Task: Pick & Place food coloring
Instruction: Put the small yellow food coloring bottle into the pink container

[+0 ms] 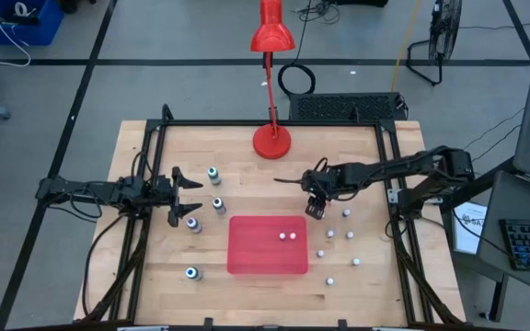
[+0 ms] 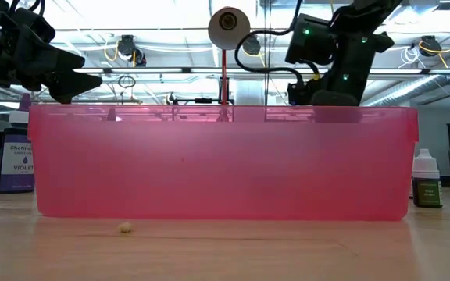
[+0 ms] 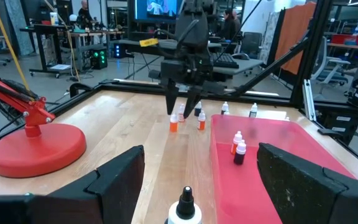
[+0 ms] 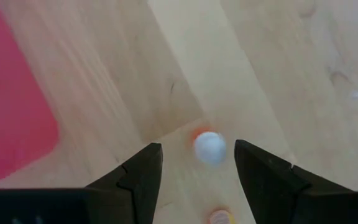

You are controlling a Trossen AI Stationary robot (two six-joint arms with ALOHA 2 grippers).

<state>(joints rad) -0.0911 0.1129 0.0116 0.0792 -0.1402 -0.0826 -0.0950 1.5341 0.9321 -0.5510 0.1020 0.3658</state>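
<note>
A: Start with the largest items. What is sitting on the desk (image 1: 155,276)?

B: A flat red tray (image 1: 267,245) is lying near the front centre, its long side running left to right. A red lamp (image 1: 271,92) is standing on its round base at the back edge.

A: Where are the arms?

B: The left hand (image 1: 184,195) is hovering over the left part of the desk, fingers spread and grasping nothing. The right hand (image 1: 315,208) is pointing straight down just beside the tray's back right corner, fingers also apart and empty.

A: And the food coloring (image 1: 343,237)?

B: The bottles are standing upright, long axis vertical, caps pointing up. Two (image 1: 287,235) are standing inside the tray near its back right. A scattered group is standing on the bare wood to the right of the tray. Four bottles (image 1: 213,174) are standing to the left of the tray, near the left hand.

A: What is directly under the right hand?

B: One white-capped bottle (image 4: 210,148) is standing between the two fingers (image 4: 138,174), not touching either; an orange-red label is showing at its edge.
</note>
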